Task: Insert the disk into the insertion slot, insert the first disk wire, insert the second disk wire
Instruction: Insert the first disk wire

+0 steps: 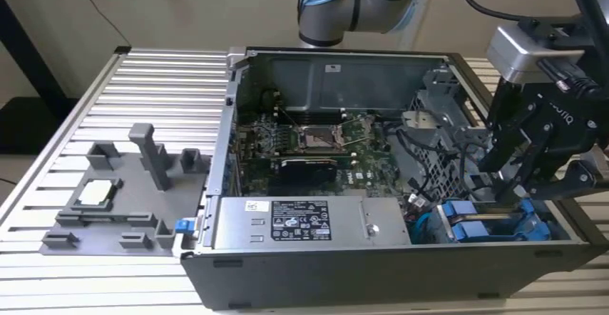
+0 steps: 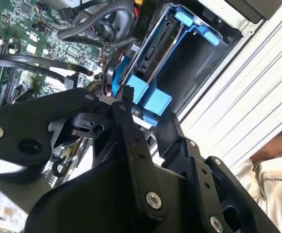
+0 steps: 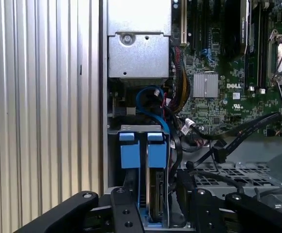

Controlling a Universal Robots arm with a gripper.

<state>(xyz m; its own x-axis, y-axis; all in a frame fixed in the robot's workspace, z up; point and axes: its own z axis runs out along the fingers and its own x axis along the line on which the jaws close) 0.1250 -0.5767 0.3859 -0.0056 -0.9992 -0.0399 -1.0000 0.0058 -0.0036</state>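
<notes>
While the arm hangs over the four o'clock corner of the open case (image 1: 381, 276) in the exterior view, we start close in. The gripper (image 3: 160, 206) has its two black fingers (image 3: 123, 208) part open, one on either side of the blue carriers, clamped on nothing we can make out.

Straight down between them is the disk (image 3: 156, 191), standing on edge in the insertion slot (image 3: 141, 129), its grey body showing beneath its blue tab. By our reading it is already seated, sunk level with the other blue carrier front (image 3: 129, 151) just beside it, the one nearer the case wall.

Now the relation that counts. On the exterior view's clock face the disk's long axis runs nine to three, with the tab end at nine, toward the power supply (image 1: 295, 222). The gripper sits over the three o'clock end, so the fingers straddle the thin edge, across the axis rather than along it.

Further out, past the tabs, a blue cable (image 3: 148, 97) loops loose. Black leads (image 3: 219, 154) ending in a plug lie on the motherboard side. Whether either is plugged into the disk, we can't tell.

Beyond that we have the motherboard (image 3: 218, 97), and outside the case wall the slatted table (image 3: 43, 97).
</notes>
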